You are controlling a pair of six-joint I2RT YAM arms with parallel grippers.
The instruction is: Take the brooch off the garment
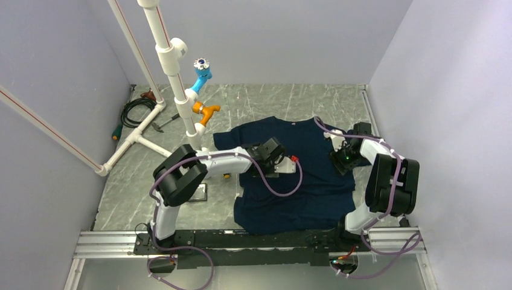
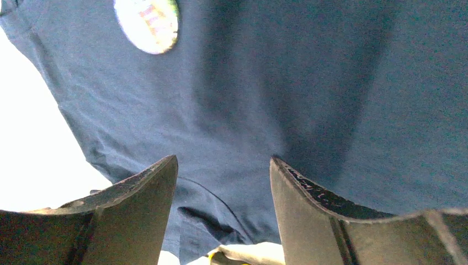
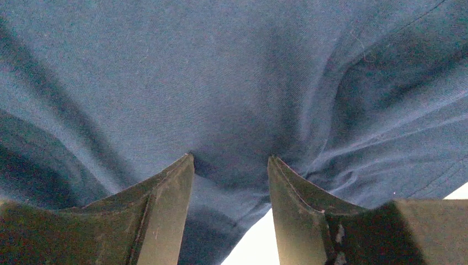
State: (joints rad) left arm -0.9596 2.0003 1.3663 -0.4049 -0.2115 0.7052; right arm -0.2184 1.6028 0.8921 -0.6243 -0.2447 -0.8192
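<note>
The garment point(image 1: 302, 181) is a dark navy T-shirt lying flat on the grey table. The brooch point(image 2: 147, 24) shows in the left wrist view as a small round pale disc on the cloth, far ahead and left of the fingers. I cannot make it out in the top view. My left gripper point(image 1: 275, 158) is over the shirt's left chest; its jaws point(image 2: 223, 160) are open and empty just above the cloth. My right gripper point(image 1: 344, 158) is over the shirt's right sleeve area; its jaws point(image 3: 230, 157) are open, with the tips at the cloth point(image 3: 221, 83).
A white pipe frame point(image 1: 172, 66) stands at the back left, carrying a light-blue fitting point(image 1: 202, 72) and an orange fitting point(image 1: 205, 112). Cables and tools point(image 1: 136, 112) lie by the left wall. A small dark plate point(image 1: 198, 192) lies left of the shirt.
</note>
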